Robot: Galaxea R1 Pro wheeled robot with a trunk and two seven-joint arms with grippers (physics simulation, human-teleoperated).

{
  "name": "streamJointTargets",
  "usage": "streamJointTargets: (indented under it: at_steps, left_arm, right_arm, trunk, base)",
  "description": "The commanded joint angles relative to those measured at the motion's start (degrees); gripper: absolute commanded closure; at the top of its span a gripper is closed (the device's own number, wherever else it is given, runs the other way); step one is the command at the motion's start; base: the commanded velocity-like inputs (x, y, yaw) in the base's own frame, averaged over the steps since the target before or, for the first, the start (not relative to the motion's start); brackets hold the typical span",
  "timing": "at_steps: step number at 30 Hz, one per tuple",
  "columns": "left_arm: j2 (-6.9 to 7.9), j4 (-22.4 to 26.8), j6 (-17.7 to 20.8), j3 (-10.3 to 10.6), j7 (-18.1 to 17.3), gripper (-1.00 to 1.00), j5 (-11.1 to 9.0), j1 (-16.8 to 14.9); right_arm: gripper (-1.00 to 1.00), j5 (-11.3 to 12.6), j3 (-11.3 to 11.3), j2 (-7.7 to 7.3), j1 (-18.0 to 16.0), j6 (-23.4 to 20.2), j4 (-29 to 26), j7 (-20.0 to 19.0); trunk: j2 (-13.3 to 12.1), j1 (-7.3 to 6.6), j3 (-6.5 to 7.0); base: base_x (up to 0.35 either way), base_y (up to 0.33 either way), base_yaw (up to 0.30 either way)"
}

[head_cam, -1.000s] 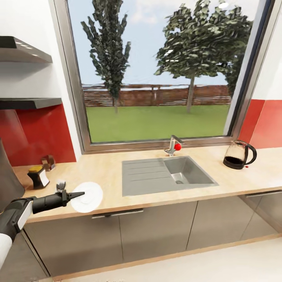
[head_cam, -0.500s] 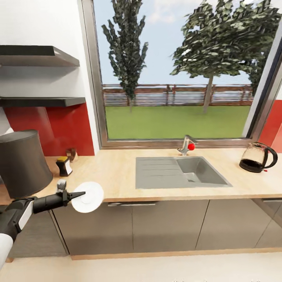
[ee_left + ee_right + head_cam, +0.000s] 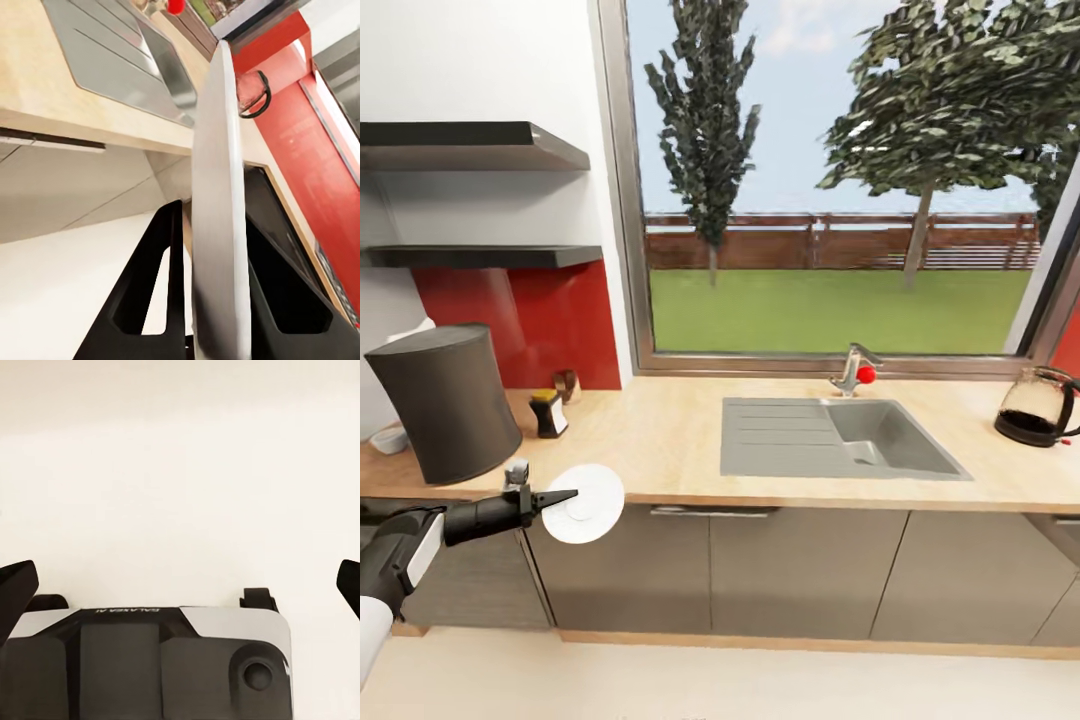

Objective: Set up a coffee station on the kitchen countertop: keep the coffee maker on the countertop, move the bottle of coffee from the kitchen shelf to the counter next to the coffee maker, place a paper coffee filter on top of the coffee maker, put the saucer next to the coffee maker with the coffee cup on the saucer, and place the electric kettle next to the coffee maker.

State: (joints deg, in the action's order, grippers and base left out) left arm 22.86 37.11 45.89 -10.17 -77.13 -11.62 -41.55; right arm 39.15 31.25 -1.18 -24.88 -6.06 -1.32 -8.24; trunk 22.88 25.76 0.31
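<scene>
My left gripper [image 3: 550, 497] pinches the saucer [image 3: 586, 503] by its rim, holding it before the kitchen countertop [image 3: 670, 450]; my right gripper [image 3: 180, 585] has its fingers spread wide. Farther back, the bottle of coffee [image 3: 548, 413] stands beside the coffee maker [image 3: 446, 402], and the electric kettle [image 3: 1038, 407] sits well beyond the sink [image 3: 840, 438].

A wide window [image 3: 840, 190] at 12 o'clock shows trees, lawn and fence in daylight. Red backsplash [image 3: 525, 320] sits at 9 o'clock; grey cabinet fronts [image 3: 790, 570] and pale floor [image 3: 710, 685] at 6 o'clock.
</scene>
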Motion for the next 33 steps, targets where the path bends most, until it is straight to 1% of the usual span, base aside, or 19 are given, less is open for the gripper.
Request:
streamJointTargets:
  at_steps: [1, 14, 26, 33]
  left_arm:
    - [-0.01, 0.0, 0.4, 0.0, 0.0, 1.00, -0.1, 0.0]
    - [0.13, -0.3, 0.4, -0.1, 0.0, 1.00, 0.0, 0.0]
    - [0.17, -0.5, 0.4, -0.2, 0.0, 1.00, 0.0, 0.0]
    - [0.19, -0.5, 0.4, -0.2, 0.0, 1.00, 0.0, 0.0]
  right_arm:
    - [-1.00, 0.6, 0.5, -0.05, 0.0, -0.3, -0.1, -0.1]
    - [-1.00, 0.7, 0.5, -0.03, 0.0, -0.3, -0.1, -0.1]
    - [-1.00, 0.7, 0.5, -0.59, 0.0, -0.3, -0.1, -0.1]
    - [-1.00, 0.7, 0.5, -0.66, 0.0, -0.3, -0.1, -0.1]
  trunk:
    - [0.0, 0.02, -0.06]
    - [0.0, 0.02, -0.55]
    - [0.0, 0.02, -1.01]
    - [0.0, 0.02, -1.28]
  base:
    - [0.000, 0.000, 0.242]
    - [0.000, 0.000, 0.245]
    - [0.000, 0.000, 0.245]
    - [0.000, 0.000, 0.245]
